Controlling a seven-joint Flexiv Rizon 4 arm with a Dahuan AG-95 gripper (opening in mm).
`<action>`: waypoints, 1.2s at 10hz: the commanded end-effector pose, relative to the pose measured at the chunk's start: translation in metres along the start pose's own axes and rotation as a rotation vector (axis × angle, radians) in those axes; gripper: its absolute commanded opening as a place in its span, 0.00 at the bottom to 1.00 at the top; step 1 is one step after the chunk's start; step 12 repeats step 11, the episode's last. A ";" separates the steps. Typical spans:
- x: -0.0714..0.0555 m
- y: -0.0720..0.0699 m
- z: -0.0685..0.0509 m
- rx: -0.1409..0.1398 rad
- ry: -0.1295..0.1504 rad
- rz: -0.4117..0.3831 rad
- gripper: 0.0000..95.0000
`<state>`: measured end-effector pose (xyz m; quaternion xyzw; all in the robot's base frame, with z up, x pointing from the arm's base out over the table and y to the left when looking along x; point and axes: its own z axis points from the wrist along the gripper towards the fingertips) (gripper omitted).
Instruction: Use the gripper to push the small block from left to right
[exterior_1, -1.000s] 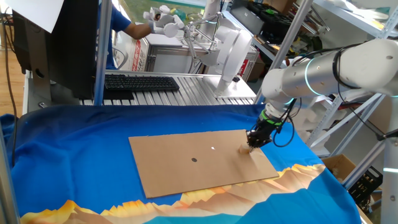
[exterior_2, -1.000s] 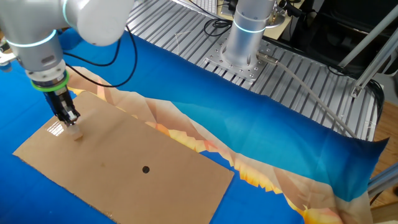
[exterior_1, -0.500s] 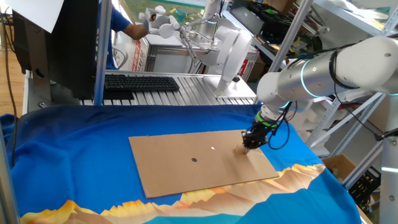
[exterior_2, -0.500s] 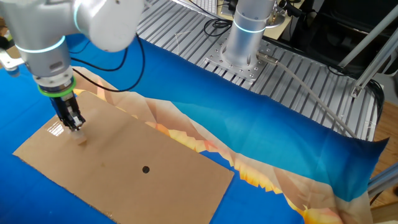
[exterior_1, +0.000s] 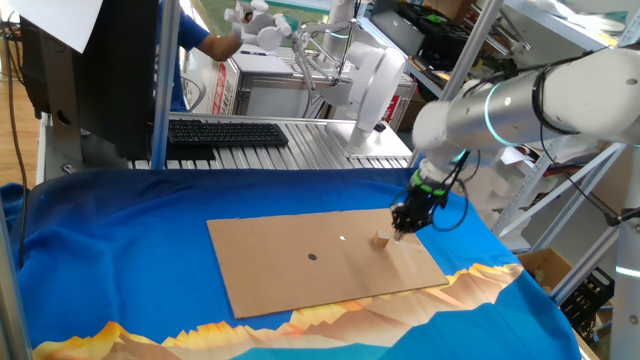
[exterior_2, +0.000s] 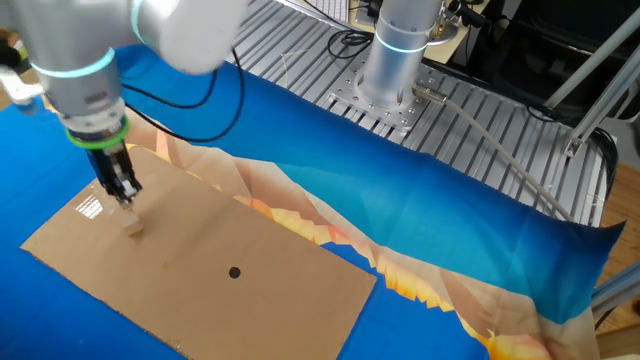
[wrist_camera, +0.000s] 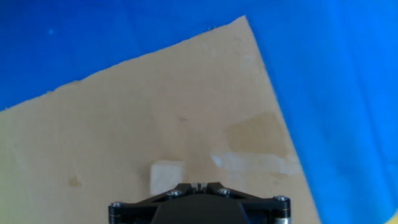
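Observation:
The small block (exterior_1: 381, 240) is a tiny tan cube on the cardboard sheet (exterior_1: 320, 260), near its right end. It also shows in the other fixed view (exterior_2: 133, 229) and in the hand view (wrist_camera: 168, 177). My gripper (exterior_1: 399, 231) hangs just right of the block and a little above it, fingers together and empty. In the other fixed view the gripper (exterior_2: 127, 197) is lifted just behind the block. In the hand view the gripper (wrist_camera: 199, 185) is shut, with the block just left of its tips.
A small dark dot (exterior_1: 312, 256) marks the middle of the cardboard. Blue cloth (exterior_1: 120, 250) covers the table. A keyboard (exterior_1: 225, 132) and metal rails lie behind. A person's arm moves at the far back.
The gripper has lifted off the cardboard and drawn back slightly from the block. The block has moved slightly toward the dark dot.

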<state>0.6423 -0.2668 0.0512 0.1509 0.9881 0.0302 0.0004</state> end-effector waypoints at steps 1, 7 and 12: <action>0.000 -0.010 -0.017 0.019 0.035 -0.071 0.00; 0.016 -0.045 -0.073 0.052 0.162 -0.063 0.00; 0.029 -0.066 -0.084 0.055 0.161 -0.048 0.00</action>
